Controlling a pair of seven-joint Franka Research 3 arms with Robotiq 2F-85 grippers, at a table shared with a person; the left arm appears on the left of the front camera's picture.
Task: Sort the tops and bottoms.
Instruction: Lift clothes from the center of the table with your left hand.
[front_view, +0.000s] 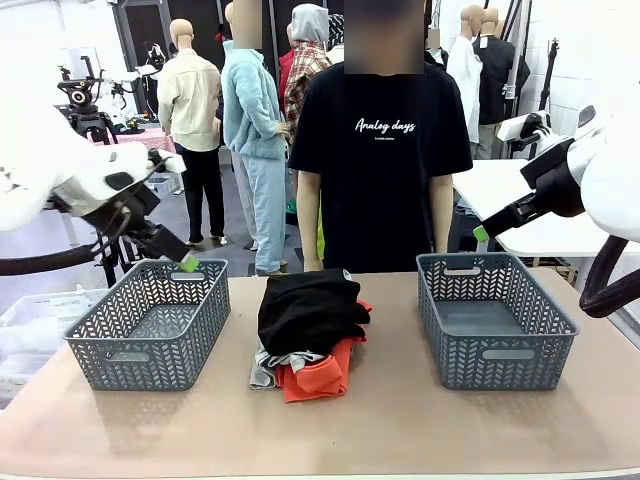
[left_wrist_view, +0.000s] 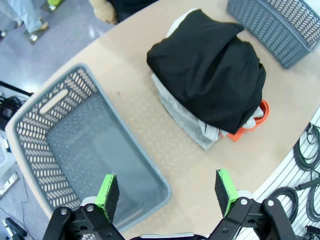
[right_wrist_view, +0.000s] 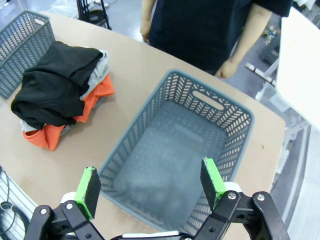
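Left pincer (left_wrist_view: 166, 192) hangs wide open over the left basket (front_view: 150, 335); right pincer (right_wrist_view: 150, 186) gapes too, high above the right basket (front_view: 500, 320). Black bottoms (front_view: 310, 310) cap the heap on the surface (front_view: 400, 430), tops (front_view: 322, 378) peeking beneath, midway between both arms. The left looks lower and nearer.

I see a tan table (front_view: 400, 430), glossy grey floor (left_wrist_view: 75, 25) beyond it, white table (front_view: 500, 188) right, white tiled wall (front_view: 600, 55).

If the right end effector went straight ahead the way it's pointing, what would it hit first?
The right end effector, open, points into the right basket; it would probably meet that basket's floor first.
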